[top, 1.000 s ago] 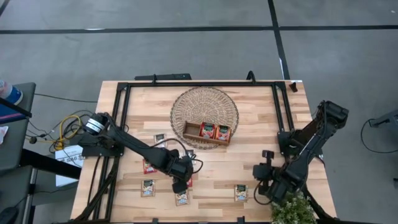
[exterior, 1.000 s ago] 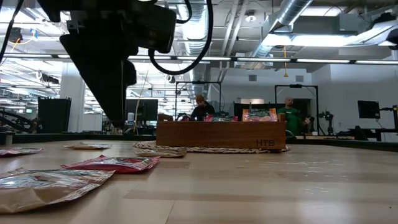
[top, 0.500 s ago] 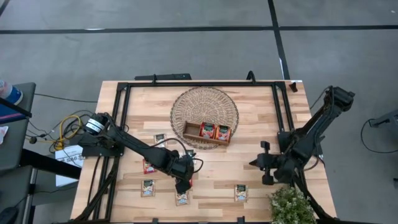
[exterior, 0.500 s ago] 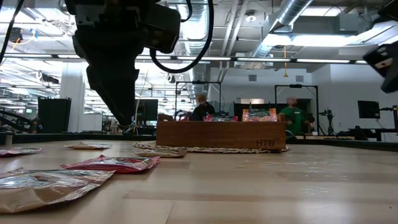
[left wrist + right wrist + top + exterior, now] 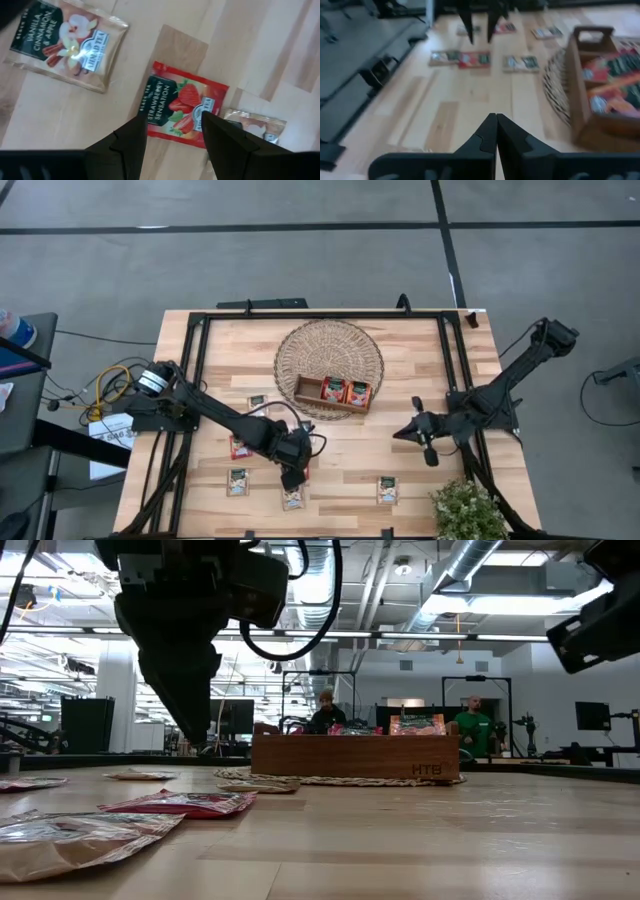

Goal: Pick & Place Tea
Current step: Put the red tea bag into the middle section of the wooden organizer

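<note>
My left gripper (image 5: 173, 120) stands open, pointing down over a red strawberry tea sachet (image 5: 185, 112) that lies flat on the table, one finger on either side of it. I see no touch. Beside it lie a cream vanilla sachet (image 5: 67, 45) and another sachet (image 5: 255, 127). More sachets (image 5: 387, 490) (image 5: 237, 481) lie near the front edge. The wooden tray (image 5: 333, 393) holds red sachets (image 5: 346, 391) and rests on a woven mat (image 5: 330, 350). My right gripper (image 5: 415, 430) is shut and holds nothing, right of the tray.
A black frame (image 5: 320, 315) runs around the table's far and side edges. A small green plant (image 5: 465, 515) stands at the near right corner. Cables lie off the table's left side (image 5: 110, 390). People sit in the room behind the tray (image 5: 325, 710).
My right gripper, shut throughout, has swung from beside the plant at the near right corner toward the table's far edge and middle, tipping up from pointing down to nearly level. The sachets have not moved.
</note>
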### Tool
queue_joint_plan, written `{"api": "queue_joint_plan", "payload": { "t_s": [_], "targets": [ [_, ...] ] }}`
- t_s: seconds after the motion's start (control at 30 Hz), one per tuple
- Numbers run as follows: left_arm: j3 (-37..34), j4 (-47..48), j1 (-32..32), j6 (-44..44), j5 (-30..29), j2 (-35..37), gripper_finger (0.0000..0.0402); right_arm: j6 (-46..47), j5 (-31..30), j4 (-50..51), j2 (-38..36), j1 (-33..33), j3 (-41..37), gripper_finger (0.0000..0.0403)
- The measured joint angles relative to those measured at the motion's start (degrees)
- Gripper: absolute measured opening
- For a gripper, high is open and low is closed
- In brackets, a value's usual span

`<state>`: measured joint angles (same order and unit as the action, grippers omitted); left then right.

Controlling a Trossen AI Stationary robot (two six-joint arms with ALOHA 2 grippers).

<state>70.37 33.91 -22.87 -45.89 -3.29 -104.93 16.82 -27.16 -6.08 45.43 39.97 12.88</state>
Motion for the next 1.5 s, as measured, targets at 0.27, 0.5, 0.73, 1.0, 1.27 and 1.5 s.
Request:
{"api": "queue_joint_plan", "payload": {
  "t_s": [0.27,0.5,0.73,1.0,1.27,1.5],
  "targets": [
    [0.0,2.03,0.69,0.17,0.8,-0.11,0.0179,-5.32,9.08,-9.28,-0.46,-5.47,-3.2,0.0],
    [0.0,2.03,0.78,0.59,1.53,-0.11,0.0179,-9.8,19.45,-14.71,-0.03,-13.01,-3.69,0.0],
    [0.0,2.0,0.82,3.01,2.49,-0.11,0.0179,-9.93,28.31,-22.68,-0.03,-20.11,-3.69,0.0],
    [0.0,2.04,2.46,4.38,2.42,-0.11,0.0179,-11.81,29.05,-27.07,-0.05,-22.91,-3.67,0.0],
    [0.0,3.61,2.94,4.23,4.49,-0.11,0.0179,-13.24,36.0,-32.91,-1.2,-27.29,-3.65,0.0],
    [0.0,3.91,2.92,4.17,4.57,-0.11,0.0179,-12.35,43.77,-31.3,-5.11,-34.97,-3.64,0.0]
  ]
}}
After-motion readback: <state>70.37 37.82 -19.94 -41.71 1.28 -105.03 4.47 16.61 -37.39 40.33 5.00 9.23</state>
